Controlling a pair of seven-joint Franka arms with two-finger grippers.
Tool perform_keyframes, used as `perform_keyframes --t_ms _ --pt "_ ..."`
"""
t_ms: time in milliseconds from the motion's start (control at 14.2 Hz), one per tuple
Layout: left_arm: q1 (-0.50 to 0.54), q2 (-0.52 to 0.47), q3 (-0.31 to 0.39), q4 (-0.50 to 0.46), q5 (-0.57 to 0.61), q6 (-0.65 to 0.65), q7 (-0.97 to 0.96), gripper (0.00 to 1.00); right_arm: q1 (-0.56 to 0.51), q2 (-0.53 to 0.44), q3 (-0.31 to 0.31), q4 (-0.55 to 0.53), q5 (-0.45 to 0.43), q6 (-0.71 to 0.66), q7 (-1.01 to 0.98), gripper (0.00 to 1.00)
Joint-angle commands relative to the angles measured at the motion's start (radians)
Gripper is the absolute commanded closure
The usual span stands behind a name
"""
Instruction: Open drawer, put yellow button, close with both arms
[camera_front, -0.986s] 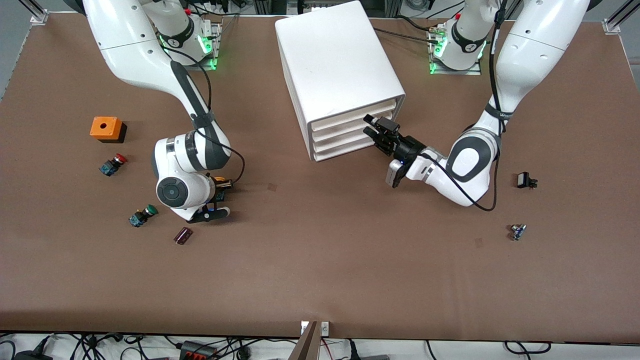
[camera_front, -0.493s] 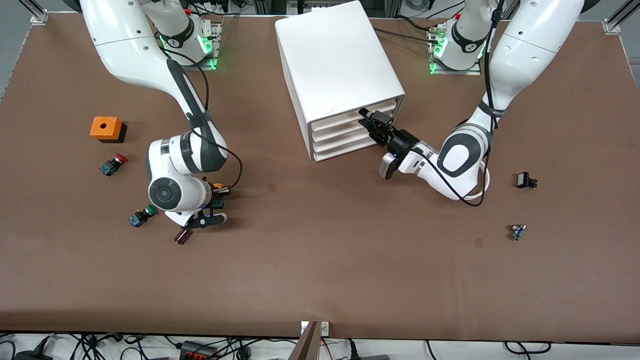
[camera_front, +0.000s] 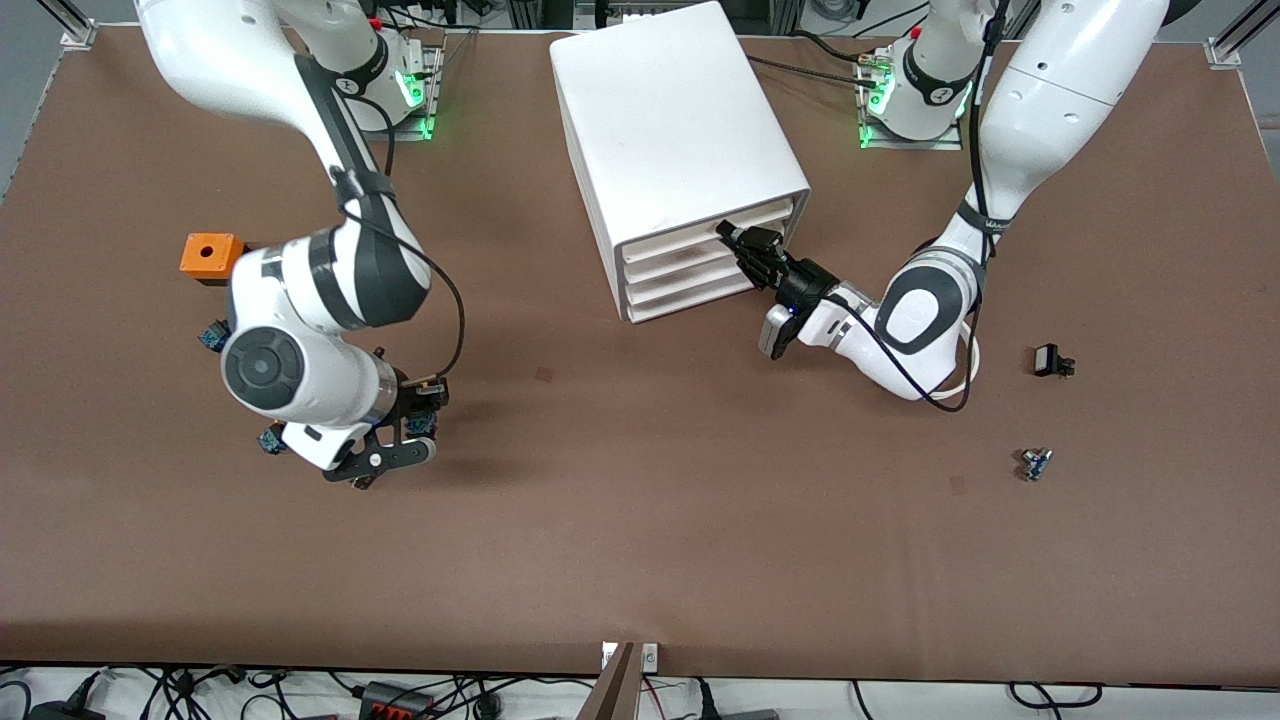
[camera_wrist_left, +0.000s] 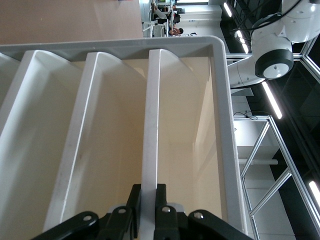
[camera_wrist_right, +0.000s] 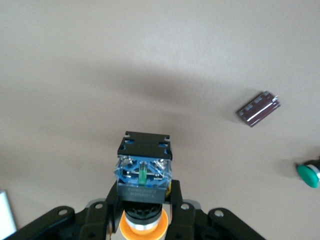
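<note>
Button lifted by the right arm; left arm gripping a drawer front, drawer not yet open.

The right gripper (camera_wrist_right: 144, 212) is closed on the small yellow-capped push button with black and blue body (camera_wrist_right: 143, 175), held above the brown table (camera_front: 640, 520), near the green-capped button (camera_wrist_right: 308, 175) and a dark cylindrical part (camera_wrist_right: 258, 108). At the white plastic drawer cabinet (camera_front: 675, 130), the left gripper (camera_wrist_left: 145, 212) pinches the upper drawer's front edge (camera_wrist_left: 150, 125), apparently fully closed on it. The next move is probably a straight pull to open the drawer.
</note>
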Motion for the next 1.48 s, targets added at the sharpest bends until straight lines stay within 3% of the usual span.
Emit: perform_keyframes --t_ms 0,493,775,845,915,986,1197,1408 --pt "0.01 0.017 0.009 0.062 0.025 0.007 -0.001 0.98 0.024 -0.036 0.003 0.035 0.017 -0.054 -0.002 1.0" --pt "0.01 0.149 0.069 0.259 0.033 0.006 -0.034 0.96 0.182 -0.053 0.0 0.111 0.014 -0.078 0.166 1.0" --pt "0.011 0.164 0.072 0.297 0.035 0.006 -0.08 0.93 0.238 -0.039 0.0 0.186 0.012 -0.076 0.238 1.0" --pt "0.011 0.163 0.073 0.301 0.035 0.006 -0.093 0.8 0.257 -0.038 0.0 0.202 0.012 -0.072 0.238 1.0" --pt "0.011 0.161 0.079 0.301 0.036 0.004 -0.107 0.18 0.273 -0.038 0.0 0.211 0.012 -0.062 0.241 1.0" --pt "0.011 0.155 0.079 0.303 0.049 0.007 -0.116 0.0 0.296 -0.028 0.0 0.229 0.012 -0.053 0.264 1.0" --pt "0.037 0.14 0.078 0.37 0.13 -0.008 -0.271 0.0 0.375 0.007 0.0 0.275 0.012 -0.032 0.373 1.0" --pt "0.056 0.083 0.078 0.378 0.151 -0.028 -0.461 0.0 0.425 0.027 0.002 0.285 0.014 -0.027 0.432 1.0"
